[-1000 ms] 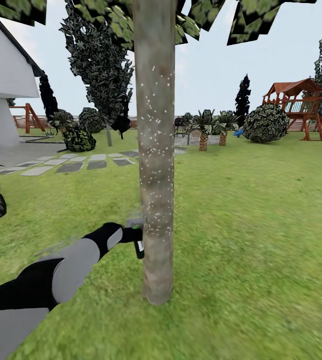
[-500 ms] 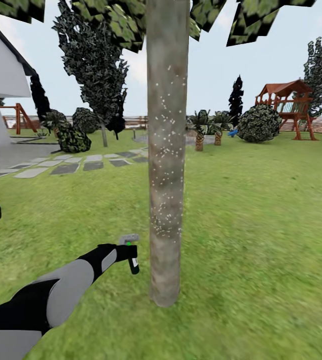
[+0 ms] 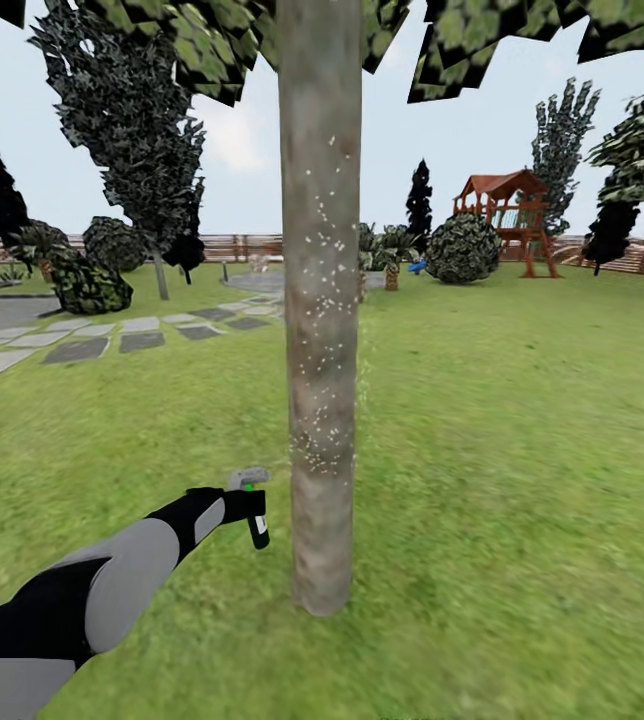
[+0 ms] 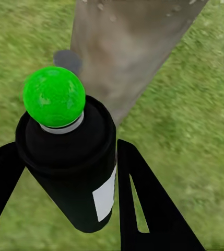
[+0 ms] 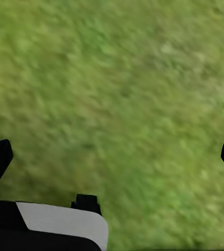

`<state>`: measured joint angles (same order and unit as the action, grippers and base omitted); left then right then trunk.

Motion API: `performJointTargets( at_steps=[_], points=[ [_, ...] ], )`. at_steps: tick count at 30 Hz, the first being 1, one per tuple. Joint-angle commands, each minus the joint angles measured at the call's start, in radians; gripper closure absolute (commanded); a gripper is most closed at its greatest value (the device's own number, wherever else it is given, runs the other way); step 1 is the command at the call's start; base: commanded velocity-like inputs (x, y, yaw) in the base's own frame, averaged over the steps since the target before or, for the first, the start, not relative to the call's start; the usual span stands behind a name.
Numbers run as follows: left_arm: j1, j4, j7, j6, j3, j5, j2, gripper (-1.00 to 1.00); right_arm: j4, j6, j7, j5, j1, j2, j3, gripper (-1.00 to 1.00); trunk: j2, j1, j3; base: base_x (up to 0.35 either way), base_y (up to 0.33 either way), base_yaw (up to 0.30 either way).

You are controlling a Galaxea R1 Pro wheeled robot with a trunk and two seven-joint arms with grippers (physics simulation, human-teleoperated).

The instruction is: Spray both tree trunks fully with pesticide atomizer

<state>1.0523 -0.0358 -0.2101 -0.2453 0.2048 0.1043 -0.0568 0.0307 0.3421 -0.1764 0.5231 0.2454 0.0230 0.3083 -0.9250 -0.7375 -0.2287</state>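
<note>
White-specked grey-brown tree trunk [image 3: 320, 320]; black, white-labelled pesticide atomizer [image 4: 75, 172].

A wide green lawn [image 3: 522, 450] stretches away under a pale, lightly clouded sky [image 3: 462, 130], evenly lit in flat daylight. A row of grey stepping stones [image 3: 112, 335] runs across the grass toward a paved grey patch [image 3: 2, 315] at the far left. Along the horizon stands a horizontal wooden slat fence [image 3: 232, 245]. A wooden playset [image 3: 507, 215] with a reddish roof sits in the distance, beside a round clipped bush [image 3: 462, 250]. Dark narrow conifers [image 3: 419, 200] rise near the fence, and low palm-like plants [image 3: 390, 250] grow before it. More rounded shrubs [image 3: 87, 280] cluster at the left.
</note>
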Motion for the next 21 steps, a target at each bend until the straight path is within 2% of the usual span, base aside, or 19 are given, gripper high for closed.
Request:
performJointTargets(
  at_steps=[1,5,11,21],
  points=[
    [0.0,0.0,0.0,0.0,0.001,0.0,0.0,1.0,0.0,0.0,0.0,0.0,0.0,0.0,0.0,-1.0,0.0,0.0,0.001,0.0,0.35,-0.284],
    [0.0,0.0,0.0,0.0,0.001,0.0,0.0,1.0,0.0,0.0,0.0,0.0,0.0,0.0,0.0,-1.0,0.0,0.0,0.002,0.0,0.35,-0.262],
    [0.0,0.001,0.0,0.0,0.0,0.0,0.0,1.0,0.001,0.0,0.0,0.0,0.0,0.0,0.0,-1.0,0.0,0.0,0.003,0.0,0.35,-0.065],
    [0.0,0.002,-0.001,0.0,-0.001,0.0,-0.001,1.0,0.002,0.0,0.0,0.0,0.0,0.0,0.0,-1.0,0.0,0.0,0.005,0.043,0.35,-0.193]
  ],
)
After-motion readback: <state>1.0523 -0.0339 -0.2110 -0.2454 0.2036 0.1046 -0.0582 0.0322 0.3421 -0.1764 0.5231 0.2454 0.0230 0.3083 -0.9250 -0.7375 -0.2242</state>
